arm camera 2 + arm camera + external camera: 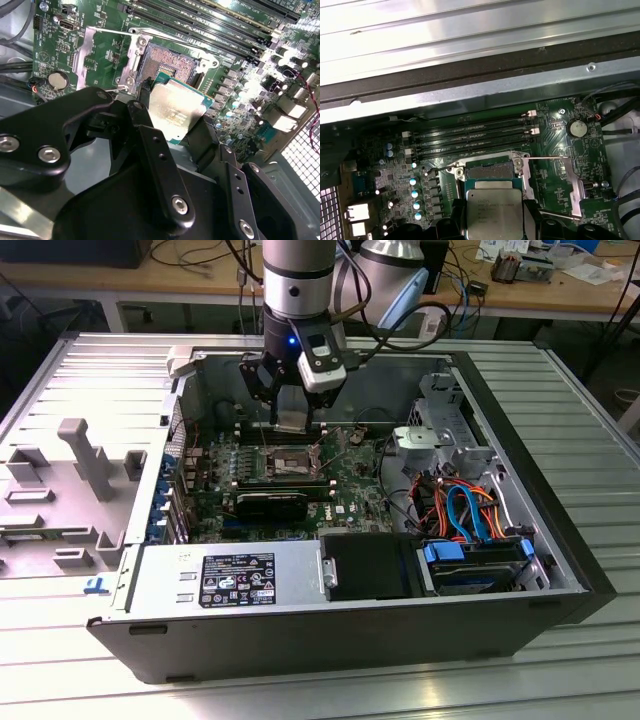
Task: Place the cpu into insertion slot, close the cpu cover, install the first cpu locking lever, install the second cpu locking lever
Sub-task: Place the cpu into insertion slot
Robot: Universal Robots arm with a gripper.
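One cpu is pinched by its edges in the gripper, metal top up and seemingly tilted, close by the one uncovered insertion slot, upper centre of the exterior view

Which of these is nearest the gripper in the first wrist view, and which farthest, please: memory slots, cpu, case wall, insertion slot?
1. cpu: held in the gripper.
2. insertion slot: just beyond the cpu, empty.
3. memory slots: beyond the insertion slot.
4. case wall: behind the memory slots, at the board's edge.
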